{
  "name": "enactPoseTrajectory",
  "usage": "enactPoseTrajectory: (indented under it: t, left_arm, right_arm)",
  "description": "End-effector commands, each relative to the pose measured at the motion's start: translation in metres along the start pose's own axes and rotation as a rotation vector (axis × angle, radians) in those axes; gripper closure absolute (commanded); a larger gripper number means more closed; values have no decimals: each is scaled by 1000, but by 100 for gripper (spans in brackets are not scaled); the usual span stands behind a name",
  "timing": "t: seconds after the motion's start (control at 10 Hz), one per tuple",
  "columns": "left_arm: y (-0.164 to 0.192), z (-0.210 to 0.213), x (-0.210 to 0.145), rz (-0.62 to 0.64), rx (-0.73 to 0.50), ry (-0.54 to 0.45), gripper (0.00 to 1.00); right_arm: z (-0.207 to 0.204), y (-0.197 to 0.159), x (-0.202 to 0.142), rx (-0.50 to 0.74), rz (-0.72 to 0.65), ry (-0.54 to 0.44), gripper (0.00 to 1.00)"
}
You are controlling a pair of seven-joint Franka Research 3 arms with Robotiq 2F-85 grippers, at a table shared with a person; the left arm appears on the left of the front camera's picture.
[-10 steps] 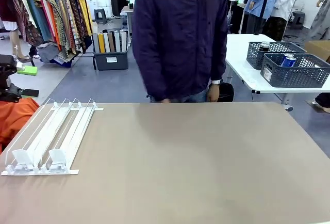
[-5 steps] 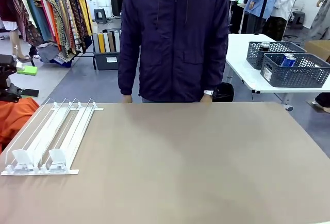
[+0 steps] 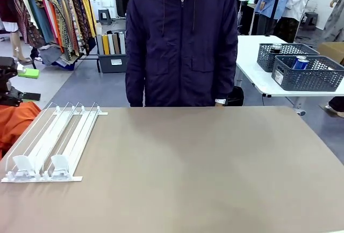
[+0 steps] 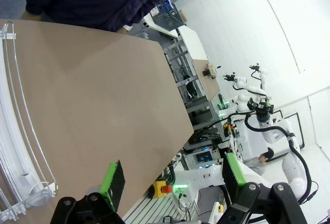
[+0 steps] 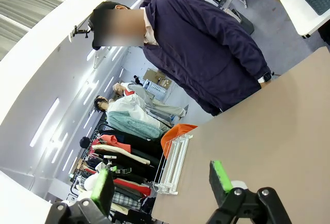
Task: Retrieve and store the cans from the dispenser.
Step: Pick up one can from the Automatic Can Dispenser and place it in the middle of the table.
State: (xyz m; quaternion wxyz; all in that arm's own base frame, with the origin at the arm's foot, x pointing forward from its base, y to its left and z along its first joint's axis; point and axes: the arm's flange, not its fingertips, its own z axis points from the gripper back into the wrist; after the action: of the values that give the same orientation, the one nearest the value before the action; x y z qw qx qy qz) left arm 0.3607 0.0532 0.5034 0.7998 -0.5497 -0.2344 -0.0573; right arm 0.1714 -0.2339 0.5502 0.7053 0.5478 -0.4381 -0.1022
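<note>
Lower left of front view, dispenser [image 3: 51, 144] sits w/ empty lanes, cans [image 3: 300, 64] in baskets [image 3: 306, 77] upper right on far table; left gripper [image 4: 172, 175] & right gripper [image 5: 160, 182] both spread, holding nothing, so retrieval looks not started or already done.

A robotics laboratory fitted out as a mock shop is shown. Racks of hung garments [image 3: 51, 15] are seen behind the brown test table [image 3: 204, 168], white robot arms [image 4: 268, 131] at further benches, and lattice baskets [image 3: 306, 72] on a white side table [image 3: 252, 61].
</note>
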Motion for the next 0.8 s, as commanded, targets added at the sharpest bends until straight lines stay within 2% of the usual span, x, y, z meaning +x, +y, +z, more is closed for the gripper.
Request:
enactPoseTrajectory:
  t: [0.0, 0.7]
  left_arm:
    - [-2, 4, -2, 6, 5, 8, 0]
    - [-2, 4, -2, 6, 5, 8, 0]
  right_arm:
    - [-3, 1, 2, 21, 26, -12, 0]
    - [-3, 1, 2, 21, 26, -12, 0]
